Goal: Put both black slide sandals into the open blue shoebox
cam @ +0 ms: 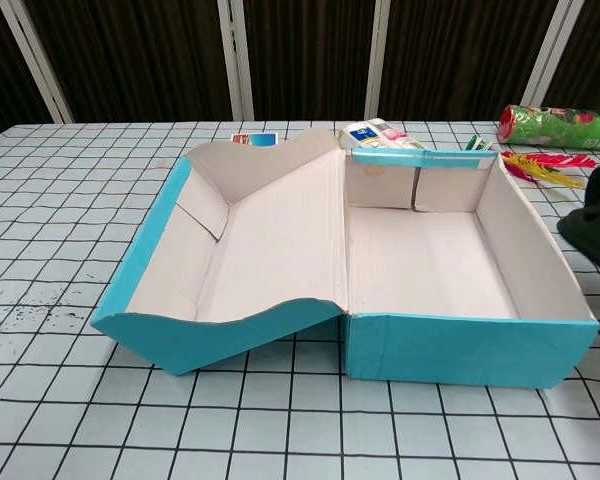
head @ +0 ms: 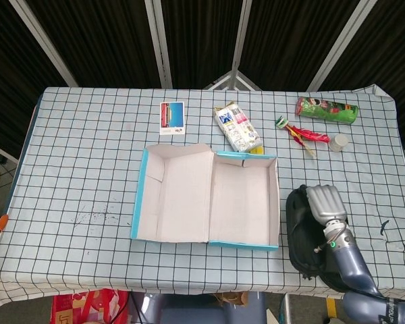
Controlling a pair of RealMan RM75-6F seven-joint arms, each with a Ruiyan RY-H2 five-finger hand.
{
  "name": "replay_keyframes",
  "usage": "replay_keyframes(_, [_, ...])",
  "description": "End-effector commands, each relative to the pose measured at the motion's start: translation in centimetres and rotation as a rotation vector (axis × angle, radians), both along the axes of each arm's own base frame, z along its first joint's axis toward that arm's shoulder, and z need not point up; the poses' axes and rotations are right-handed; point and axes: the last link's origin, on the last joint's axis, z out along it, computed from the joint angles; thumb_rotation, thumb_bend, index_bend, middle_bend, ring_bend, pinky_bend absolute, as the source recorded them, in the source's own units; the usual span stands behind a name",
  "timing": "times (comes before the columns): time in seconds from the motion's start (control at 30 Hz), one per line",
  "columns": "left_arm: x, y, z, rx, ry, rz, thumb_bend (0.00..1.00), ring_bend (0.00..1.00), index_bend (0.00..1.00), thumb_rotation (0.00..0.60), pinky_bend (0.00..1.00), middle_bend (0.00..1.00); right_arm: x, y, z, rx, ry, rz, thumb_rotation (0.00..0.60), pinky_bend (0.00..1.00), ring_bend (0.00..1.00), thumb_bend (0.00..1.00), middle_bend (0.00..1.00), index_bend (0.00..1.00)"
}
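The black sandal (head: 301, 233) is held up just right of the blue shoebox (head: 209, 196), near the tabletop's (head: 81, 169) front edge, in the right hand (head: 326, 205); only one dark mass shows clearly from the head camera, and whether the second sandal is under the arm or stacked beneath cannot be told. In the chest view a dark shape (cam: 595, 215) at the right edge looks raised off the cloth, so the sandal is lifted, but just how the fingers grip it cannot be made out. A slide like this is probably light, rubbery and bendy, with a strap arch that gives the surest hold; taken by the sole edge it would likely droop or slip. The shoebox stands open, its lid (head: 172, 196) folded flat to the left, its tray (head: 246, 199) empty, so neither sandal is in yet. Its thin cardboard walls would shift under a nudge. Only the tip of the left hand shows, at the left edge of the head view.
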Motion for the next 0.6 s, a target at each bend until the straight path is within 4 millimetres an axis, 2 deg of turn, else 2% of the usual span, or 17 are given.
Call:
replay_keyframes(0.03, [0.0, 0.0, -0.1, -0.001, 0.001, 0.001, 0.37, 0.00, 0.05, 0.600, 0.13, 0.00, 1.1, -0.7, 3.6, -0.094, -0.003, 0.034, 0.600, 0.42, 0.54, 0.62, 0.52, 0.61])
replay_keyframes(0.2, [0.0, 0.0, -0.2, -0.003, 0.006, 0.004, 0.37, 0.00, 0.05, 0.600, 0.13, 0.00, 2.6, -1.3, 7.1, -0.165, -0.027, 0.069, 0.600, 0.42, 0.54, 0.62, 0.52, 0.61])
replay_keyframes(0.3, [0.0, 0.1, -0.2, -0.004, 0.008, 0.008, 0.37, 0.00, 0.05, 0.600, 0.13, 0.00, 4.0, -1.4, 8.1, -0.180, -0.080, 0.088, 0.600, 0.42, 0.54, 0.62, 0.52, 0.61])
replay_keyframes(0.47, [-0.1, 0.2, -0.3, -0.009, 0.007, 0.011, 0.37, 0.00, 0.05, 0.600, 0.13, 0.00, 6.5, -1.3, 8.4, -0.164, -0.172, 0.117, 0.600, 0.41, 0.54, 0.62, 0.52, 0.61])
replay_keyframes(0.6, [-0.1, 0.2, -0.5, -0.018, 0.003, 0.009, 0.37, 0.00, 0.05, 0.600, 0.13, 0.00, 8.2, -1.3, 7.8, -0.154, -0.226, 0.127, 0.600, 0.41, 0.54, 0.62, 0.52, 0.61])
